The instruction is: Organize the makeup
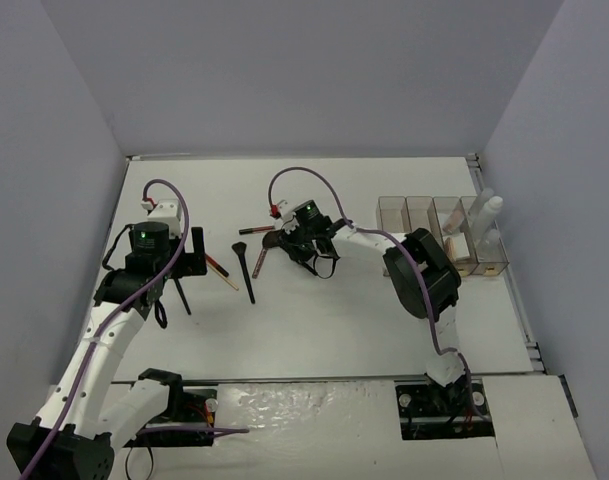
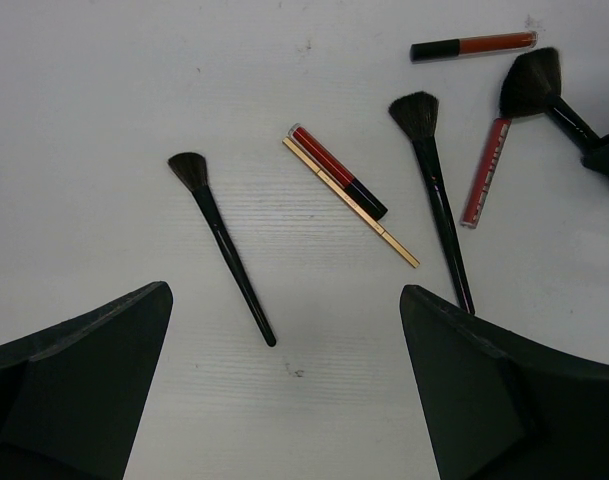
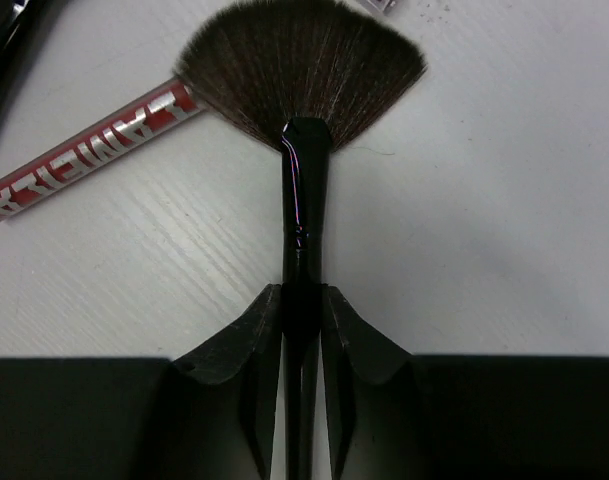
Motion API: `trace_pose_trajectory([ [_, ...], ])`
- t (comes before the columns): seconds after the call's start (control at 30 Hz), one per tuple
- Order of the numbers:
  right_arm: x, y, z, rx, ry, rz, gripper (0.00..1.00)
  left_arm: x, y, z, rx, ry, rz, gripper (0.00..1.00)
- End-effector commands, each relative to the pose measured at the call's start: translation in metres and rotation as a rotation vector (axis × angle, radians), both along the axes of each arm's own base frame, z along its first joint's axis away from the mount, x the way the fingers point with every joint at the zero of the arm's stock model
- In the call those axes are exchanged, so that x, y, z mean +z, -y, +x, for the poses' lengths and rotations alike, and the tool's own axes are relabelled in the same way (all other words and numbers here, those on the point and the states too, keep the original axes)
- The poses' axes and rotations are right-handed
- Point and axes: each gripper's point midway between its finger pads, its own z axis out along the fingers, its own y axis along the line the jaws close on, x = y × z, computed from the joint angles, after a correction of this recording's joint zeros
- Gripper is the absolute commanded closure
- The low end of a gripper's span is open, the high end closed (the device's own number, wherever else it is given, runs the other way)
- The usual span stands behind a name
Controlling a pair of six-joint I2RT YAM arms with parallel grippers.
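The right gripper (image 3: 302, 305) clamps the fan brush (image 3: 302, 75) by its thin handle, flat on the table (image 3: 514, 210) beside a red tube (image 3: 79, 155); lifting may let it swivel loose. The left gripper (image 2: 287, 300) hangs nearby, jaws spread.

The top camera hangs high behind the two arm bases, looking down over the whole white table (image 1: 344, 300) toward the far wall. The left wrist camera looks down at a slant from higher up, past the left gripper (image 2: 286, 292). The right wrist camera sits very close over the fan brush (image 3: 302, 90), which all three views share.
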Motion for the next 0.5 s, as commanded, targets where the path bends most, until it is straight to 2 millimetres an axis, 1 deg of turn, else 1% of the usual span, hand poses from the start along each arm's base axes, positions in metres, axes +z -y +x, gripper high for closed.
trace_pose_trajectory([
  [0.0, 0.032, -0.005, 0.008, -0.020, 0.099, 0.008, 0.94, 0.019, -0.003, 0.011, 0.016, 0.073, -0.004, 0.03],
  [0.03, 0.038, -0.002, 0.007, -0.031, 0.111, 0.007, 0.98, 0.019, -0.002, 0.012, 0.015, 0.073, -0.005, 0.03],
  [0.1, 0.052, 0.009, 0.007, -0.068, 0.145, -0.002, 1.00, 0.019, -0.002, 0.012, 0.012, 0.071, -0.007, 0.03],
  [0.13, 0.064, 0.016, 0.008, -0.096, 0.171, -0.003, 1.00, 0.019, -0.002, 0.012, 0.011, 0.071, -0.008, 0.03],
  [0.17, 0.079, 0.024, 0.011, -0.129, 0.204, 0.001, 1.00, 0.019, -0.002, 0.012, 0.012, 0.071, -0.009, 0.03],
  [0.23, 0.119, 0.045, 0.016, -0.204, 0.271, 0.022, 1.00, 0.018, -0.001, 0.012, 0.010, 0.070, -0.012, 0.03],
  [0.3, 0.140, 0.072, 0.022, -0.289, 0.312, 0.014, 1.00, 0.019, -0.001, 0.012, 0.009, 0.071, -0.013, 0.03],
  [0.4, 0.168, 0.146, 0.036, -0.492, 0.364, -0.024, 1.00, 0.019, 0.000, 0.011, 0.009, 0.074, -0.017, 0.03],
  [0.47, 0.178, 0.198, 0.040, -0.622, 0.377, -0.030, 1.00, 0.020, 0.000, 0.011, 0.007, 0.075, -0.018, 0.03],
])
